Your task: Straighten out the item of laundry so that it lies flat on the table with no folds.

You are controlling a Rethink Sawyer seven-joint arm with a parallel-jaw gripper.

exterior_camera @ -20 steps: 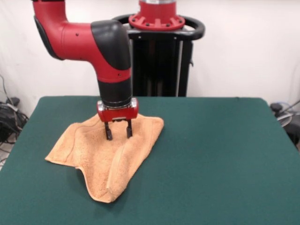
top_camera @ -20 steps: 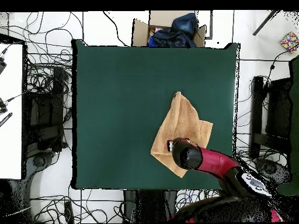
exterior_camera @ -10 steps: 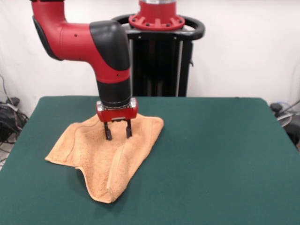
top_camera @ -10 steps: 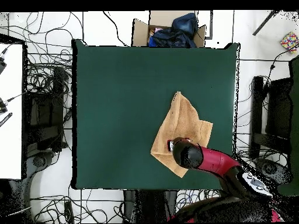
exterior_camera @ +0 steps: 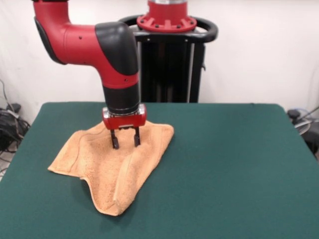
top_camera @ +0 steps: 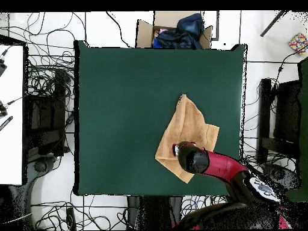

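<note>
The light-orange terry towel [exterior_camera: 112, 162] lies rumpled on the green table [exterior_camera: 229, 169], left of centre in the front view, with a raised fold running toward its near corner. In the overhead view the towel [top_camera: 189, 126] sits right of centre, near the robot's side of the table [top_camera: 126, 108]. My gripper [exterior_camera: 125, 143] points straight down over the towel's far part. Its two black fingers [exterior_camera: 115, 140] stand apart, open and empty, with their tips at or just above the cloth. In the overhead view the arm hides the gripper.
The black pedestal [exterior_camera: 169, 64] stands behind the table's far edge. A cardboard box with dark cloth [top_camera: 174, 33] lies beyond the table's far side in the overhead view. Cables cover the floor around the table.
</note>
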